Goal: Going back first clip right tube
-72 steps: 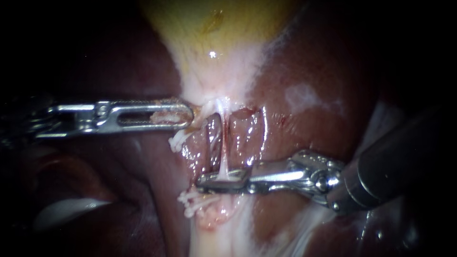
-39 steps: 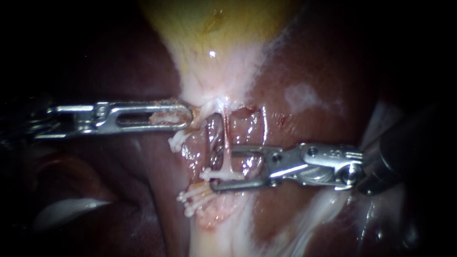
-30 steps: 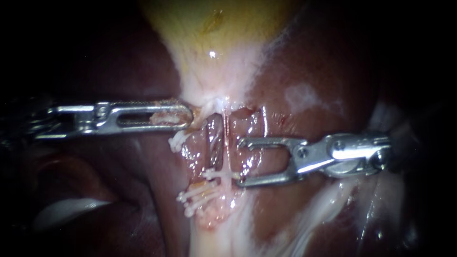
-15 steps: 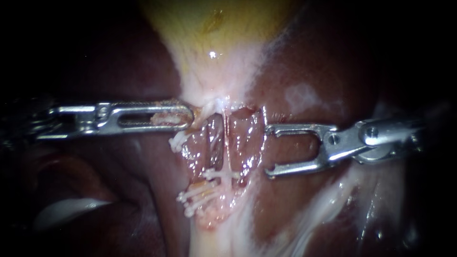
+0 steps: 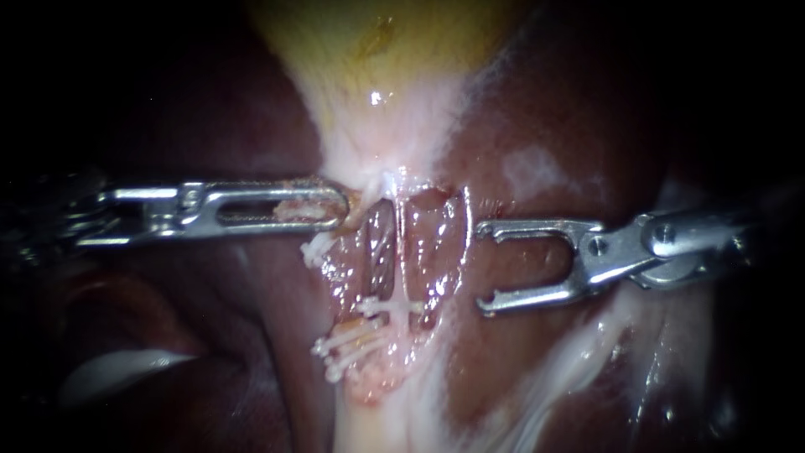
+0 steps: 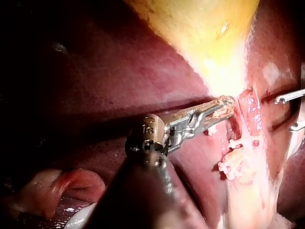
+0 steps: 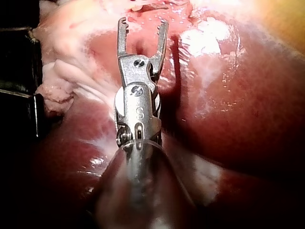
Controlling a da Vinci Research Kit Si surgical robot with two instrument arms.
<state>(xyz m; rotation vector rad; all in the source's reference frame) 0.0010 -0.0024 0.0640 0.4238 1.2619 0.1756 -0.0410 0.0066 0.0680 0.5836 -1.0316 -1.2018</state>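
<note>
A white clip [image 5: 390, 308] sits across the thin pale tube [image 5: 401, 252], which runs down from the gallbladder [image 5: 377, 75]. My right instrument [image 5: 484, 267] lies to the right of that tube and clear of it. Its jaws are open and empty, and they show the same way in the right wrist view [image 7: 143, 23]. My left instrument [image 5: 335, 205] is shut on pale tissue at the gallbladder's neck; the left wrist view [image 6: 224, 107] shows it too. The clip [image 6: 233, 143] lies just beyond those jaws.
More white clips [image 5: 344, 348] are bunched on the pale stalk lower down, and another [image 5: 314, 247] lies under the left jaws. Dark red liver [image 5: 545, 126] surrounds the dissected pocket. The right jaw tips [image 6: 286, 98] show in the left wrist view.
My right instrument opened its jaws, left the white clip on the thin tube and drew back to the right. The left instrument kept its hold and edged slightly right.
</note>
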